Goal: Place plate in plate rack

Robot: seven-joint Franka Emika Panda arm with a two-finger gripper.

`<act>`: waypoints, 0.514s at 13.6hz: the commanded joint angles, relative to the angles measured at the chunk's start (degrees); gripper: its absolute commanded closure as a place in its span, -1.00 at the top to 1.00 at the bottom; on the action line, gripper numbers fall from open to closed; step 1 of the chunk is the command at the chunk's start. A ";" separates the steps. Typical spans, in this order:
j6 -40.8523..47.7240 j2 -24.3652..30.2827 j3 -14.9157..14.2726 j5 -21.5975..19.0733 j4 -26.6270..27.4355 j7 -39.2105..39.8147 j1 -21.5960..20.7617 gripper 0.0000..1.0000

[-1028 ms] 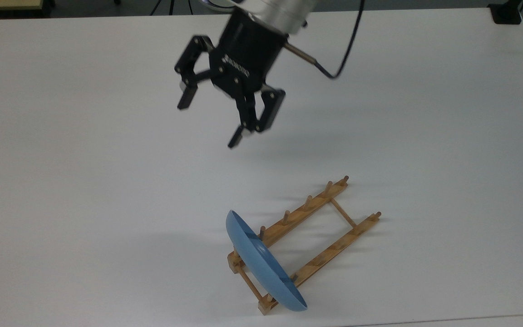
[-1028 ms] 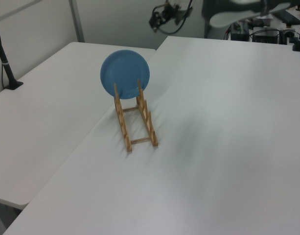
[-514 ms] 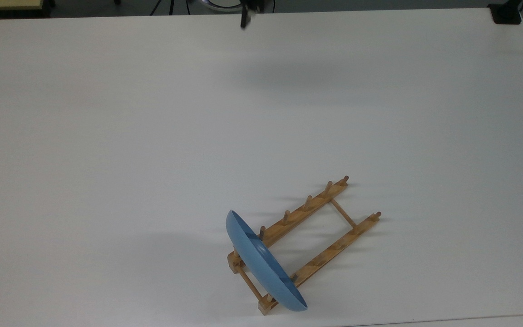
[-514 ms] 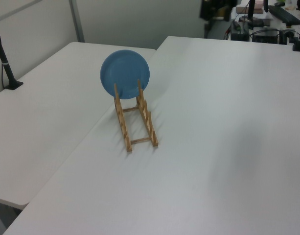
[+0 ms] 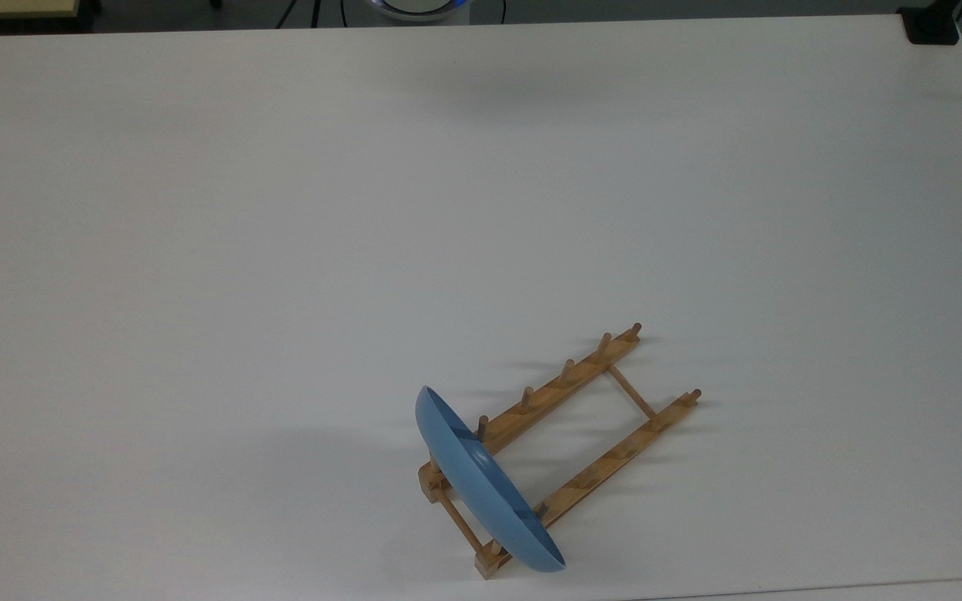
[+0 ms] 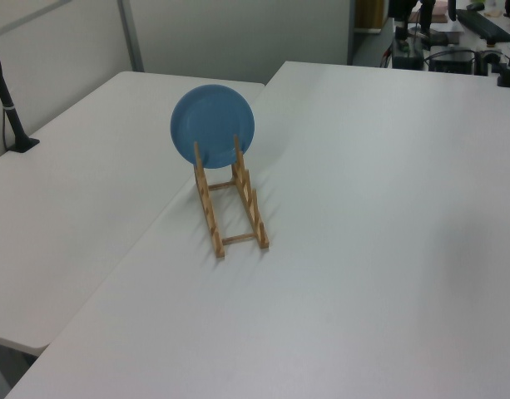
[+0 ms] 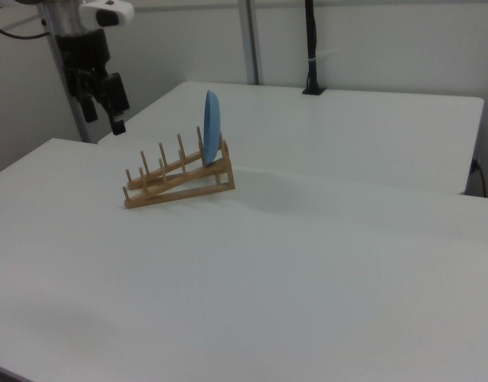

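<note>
Already the plate (image 5: 485, 488) stands on edge in the end slot of the plate rack (image 5: 581, 434), leaning on its pegs, close to the tabletop's (image 5: 281, 250) near edge in the top view. The hand (image 7: 100, 99) hangs well apart, empty with fingers apart, beyond the tabletop's corner. By my judgement, nothing is left to do.

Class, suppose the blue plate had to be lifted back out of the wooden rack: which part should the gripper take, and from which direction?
Probably the top rim of the plate, from straight above. It stands on edge, nearly upright, at one end of the rack, pegs guarding its lower half, so only the thin upper edge is free for the gripper to pinch across.
</note>
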State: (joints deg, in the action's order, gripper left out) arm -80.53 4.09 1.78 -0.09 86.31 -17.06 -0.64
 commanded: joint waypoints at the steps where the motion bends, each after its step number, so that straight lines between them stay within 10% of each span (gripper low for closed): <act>1: -7.69 1.89 0.59 -3.25 5.53 15.52 4.85 1.00; 7: -13.78 -0.48 0.59 -3.34 5.27 24.18 6.79 1.00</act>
State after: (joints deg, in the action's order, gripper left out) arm -92.58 3.42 1.79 -2.14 90.40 5.55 5.87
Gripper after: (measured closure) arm 0.000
